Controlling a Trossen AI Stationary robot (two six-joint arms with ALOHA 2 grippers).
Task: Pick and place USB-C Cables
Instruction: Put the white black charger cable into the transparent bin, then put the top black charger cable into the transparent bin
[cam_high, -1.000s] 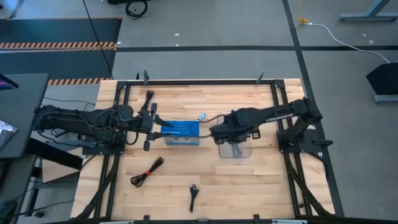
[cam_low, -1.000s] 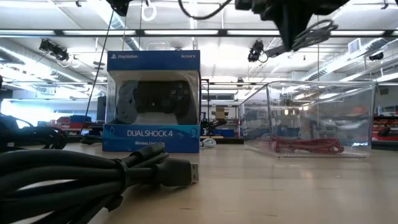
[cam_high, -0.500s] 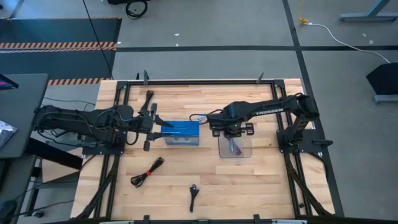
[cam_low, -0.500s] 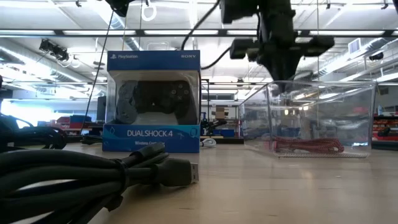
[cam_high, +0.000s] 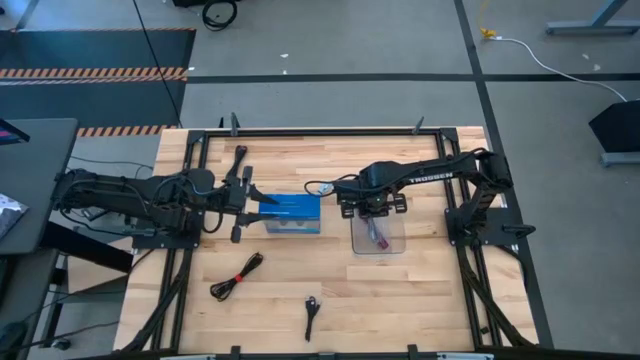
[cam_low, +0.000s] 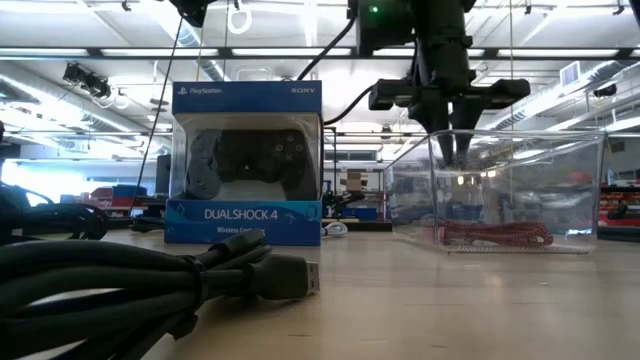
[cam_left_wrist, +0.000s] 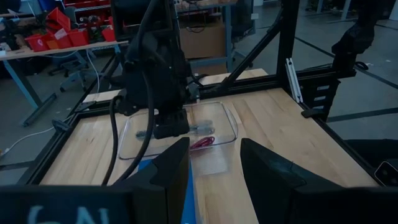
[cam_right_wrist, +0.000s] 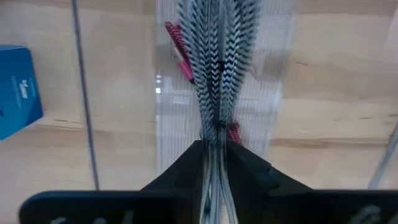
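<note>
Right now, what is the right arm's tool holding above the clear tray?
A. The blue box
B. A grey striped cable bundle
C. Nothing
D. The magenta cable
B. In the right wrist view the right tool is shut on a grey zigzag-patterned cable that hangs over the clear tray, while the magenta cable already lies inside it and the blue box stands on the table beside it.

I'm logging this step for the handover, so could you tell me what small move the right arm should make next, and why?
Probably lower a little, then open. The right gripper is shut on a grey braided cable that hangs into the clear tray, where a magenta cable already lies. In the low view the gripper sits at the tray's rim, so releasing there should drop the cable inside.
</note>
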